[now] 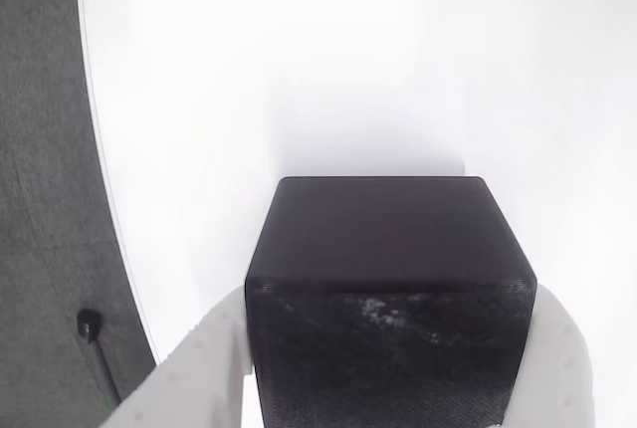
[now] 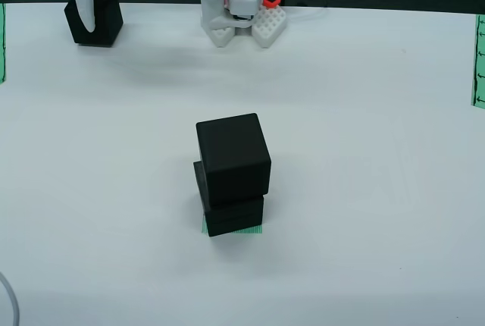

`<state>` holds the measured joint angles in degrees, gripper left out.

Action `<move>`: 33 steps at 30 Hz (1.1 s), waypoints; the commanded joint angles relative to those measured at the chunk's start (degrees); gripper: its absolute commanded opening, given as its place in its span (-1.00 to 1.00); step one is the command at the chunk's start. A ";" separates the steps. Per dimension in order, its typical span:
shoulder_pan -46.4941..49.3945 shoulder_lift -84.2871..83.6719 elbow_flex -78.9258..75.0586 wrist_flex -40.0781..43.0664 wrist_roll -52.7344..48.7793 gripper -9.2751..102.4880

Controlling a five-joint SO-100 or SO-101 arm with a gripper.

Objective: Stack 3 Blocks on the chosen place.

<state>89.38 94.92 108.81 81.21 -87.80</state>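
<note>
In the view that rides on the gripper, a matte black block [image 1: 388,279] with whitish scuffs on its near face sits between my two white fingers [image 1: 199,368], which hug its left and right sides. My gripper [image 1: 390,299] is shut on it. The view from above shows the same block [image 2: 106,23] at the table's far left, with my gripper [image 2: 87,7] reaching down over it. Two more blocks stand stacked at the table's middle: the upper block [image 2: 233,155] is twisted a little on the lower block [image 2: 235,218]. The chosen place [image 2: 254,229], a green striped patch, peeks out under the stack.
The arm's white base [image 2: 231,0] with a red connector and a white pegged part [image 2: 269,26] stands at the far edge. Green paper strips lie at the right edge [image 2: 479,61] and left edge [image 2: 1,42]. A dark grey mat [image 1: 40,199] borders the white table.
</note>
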 commanded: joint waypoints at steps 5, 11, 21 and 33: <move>-6.68 0.35 -6.50 3.69 6.24 -0.49; -14.15 2.90 -10.72 5.01 8.09 -0.49; -29.27 11.25 -16.08 -2.29 8.17 -0.52; -46.93 28.30 -7.65 -12.30 7.38 -0.51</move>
<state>45.70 117.60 100.37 70.40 -80.33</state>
